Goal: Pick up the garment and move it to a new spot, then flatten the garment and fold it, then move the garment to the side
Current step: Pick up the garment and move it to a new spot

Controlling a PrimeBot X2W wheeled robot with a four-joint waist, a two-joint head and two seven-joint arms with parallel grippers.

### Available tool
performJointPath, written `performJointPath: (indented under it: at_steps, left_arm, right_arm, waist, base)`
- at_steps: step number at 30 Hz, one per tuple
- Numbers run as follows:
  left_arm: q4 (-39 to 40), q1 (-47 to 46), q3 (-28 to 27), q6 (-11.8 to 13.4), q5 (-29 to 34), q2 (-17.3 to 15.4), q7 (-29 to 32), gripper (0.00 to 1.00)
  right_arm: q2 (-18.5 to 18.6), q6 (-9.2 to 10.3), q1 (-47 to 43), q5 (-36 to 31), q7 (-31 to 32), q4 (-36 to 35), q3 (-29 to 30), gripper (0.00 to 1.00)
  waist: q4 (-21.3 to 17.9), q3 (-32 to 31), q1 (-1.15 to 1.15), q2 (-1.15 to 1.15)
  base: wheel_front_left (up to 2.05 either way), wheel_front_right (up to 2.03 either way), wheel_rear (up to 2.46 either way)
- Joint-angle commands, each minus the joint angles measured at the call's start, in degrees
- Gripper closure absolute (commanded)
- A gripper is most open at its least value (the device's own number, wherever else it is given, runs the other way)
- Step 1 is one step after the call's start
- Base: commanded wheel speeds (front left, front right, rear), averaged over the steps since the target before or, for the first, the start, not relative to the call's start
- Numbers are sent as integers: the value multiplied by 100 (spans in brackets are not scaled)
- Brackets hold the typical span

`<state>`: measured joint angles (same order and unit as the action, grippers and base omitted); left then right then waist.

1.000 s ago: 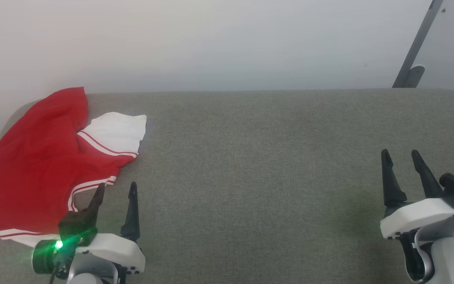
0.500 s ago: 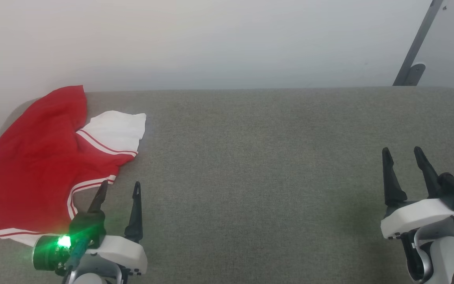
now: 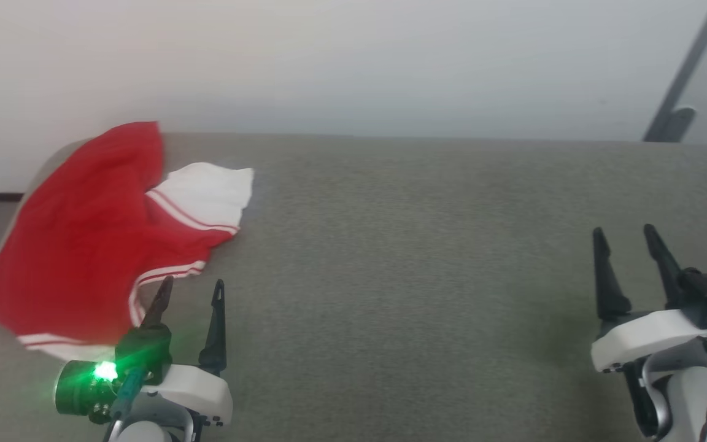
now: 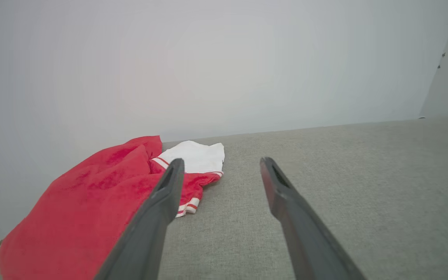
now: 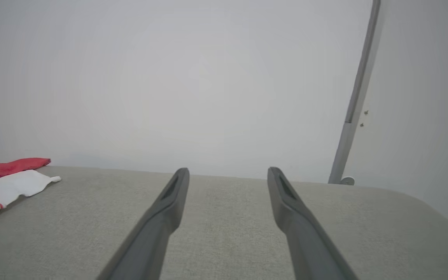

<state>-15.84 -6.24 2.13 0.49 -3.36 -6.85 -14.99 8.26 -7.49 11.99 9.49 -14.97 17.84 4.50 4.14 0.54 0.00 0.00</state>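
So the left gripper (image 3: 194,282) is sitting with its two fingers spread wide and holding nothing, tips hovering just beside the striped hem of the garment (image 3: 83,239). My guess is it's lining up for the first grab, since it's the arm on that side. In the left wrist view its left finger is overlapping the red cloth, though I can't tell if it's actually touching. The shirt itself is lying crumpled at the far-left end of the grey padded surface (image 3: 402,264), with one white sleeve (image 3: 206,193) poking out toward the middle and the red body seemingly spilling over the left edge. That's probably why it's needing a move first: there's no room to flatten it there. The right gripper (image 3: 624,231) is also gaping open and empty, well apart from the shirt over bare padding on the right, likely because there's nothing for it to grab yet.
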Motion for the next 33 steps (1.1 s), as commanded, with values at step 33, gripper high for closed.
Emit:
performJointPath:
  at_steps: [33]
  left_arm:
    - [593,862,-513,544,-348,389,-29,0]
  right_arm:
    - [-223,3,253,497,-24,349,-1926,0]
  waist:
    - [2491,-26,0,0]
  base:
    - [0,0,0]
